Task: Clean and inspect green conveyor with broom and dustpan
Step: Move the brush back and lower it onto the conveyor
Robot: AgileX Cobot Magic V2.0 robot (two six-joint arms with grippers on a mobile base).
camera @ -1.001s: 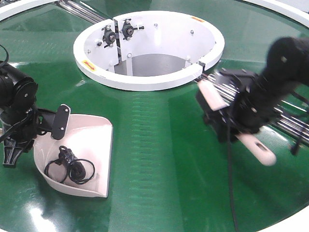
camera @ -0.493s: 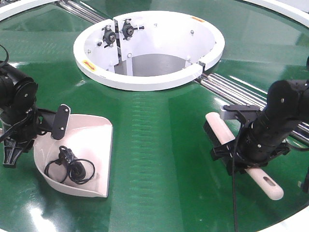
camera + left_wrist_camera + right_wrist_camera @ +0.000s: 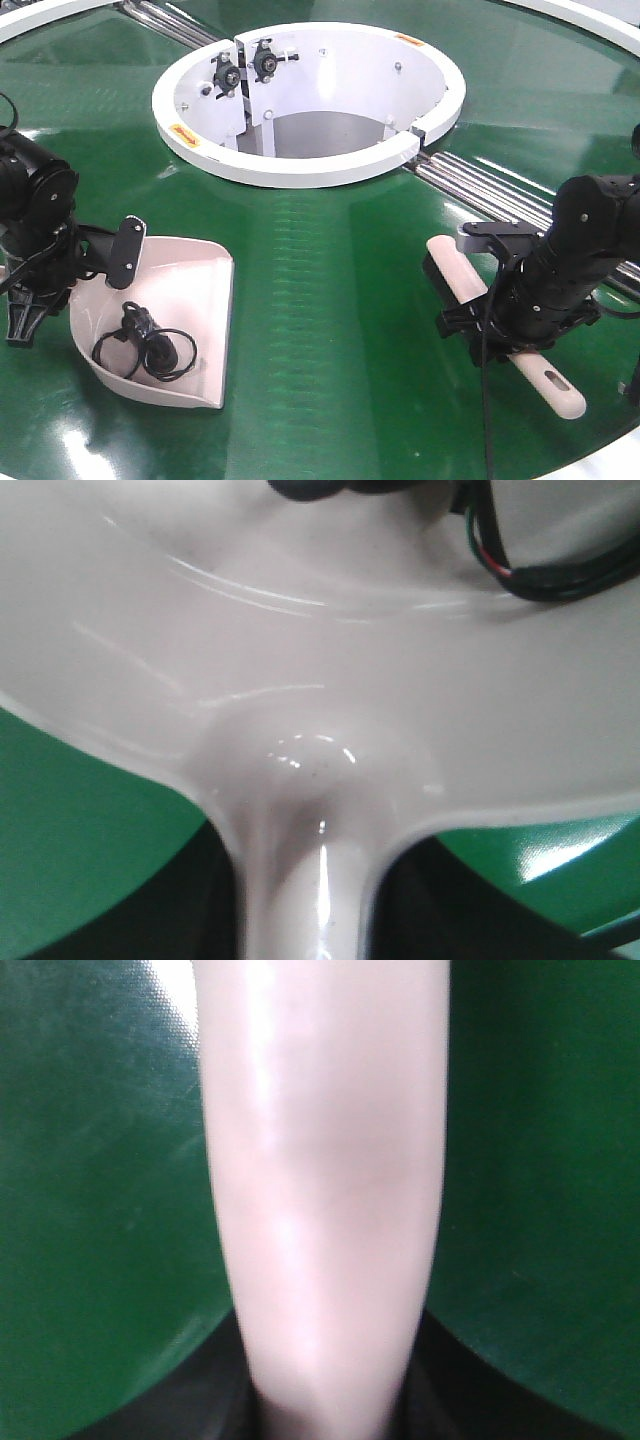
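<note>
Checking containers first: the dustpan (image 3: 195, 290) sits on the green conveyor (image 3: 330, 300) at lower left of the front view, mouth facing right. Inside it lies one item, a small black object with a coiled black cable (image 3: 145, 345), against the back wall. The white ring hub (image 3: 300, 165) at upper centre is open in the middle, with only bolted fittings on its inner wall.

Left gripper (image 3: 28, 315) is clenched on the dustpan handle. I only get that from the left wrist view, where the handle runs down between dark fingers. In the front view the arm hides the handle.

Right gripper (image 3: 500, 335) is clamped around the broom (image 3: 455, 270) mid-length, at lower right. The pale head points up-left and the slotted handle end points down-right. Its middle is covered by the gripper.

I can't tell whether the bristles touch the belt. Right wrist view is blurred, just a pale shaft over green. In the left wrist view the top edge cuts off the cable.
</note>
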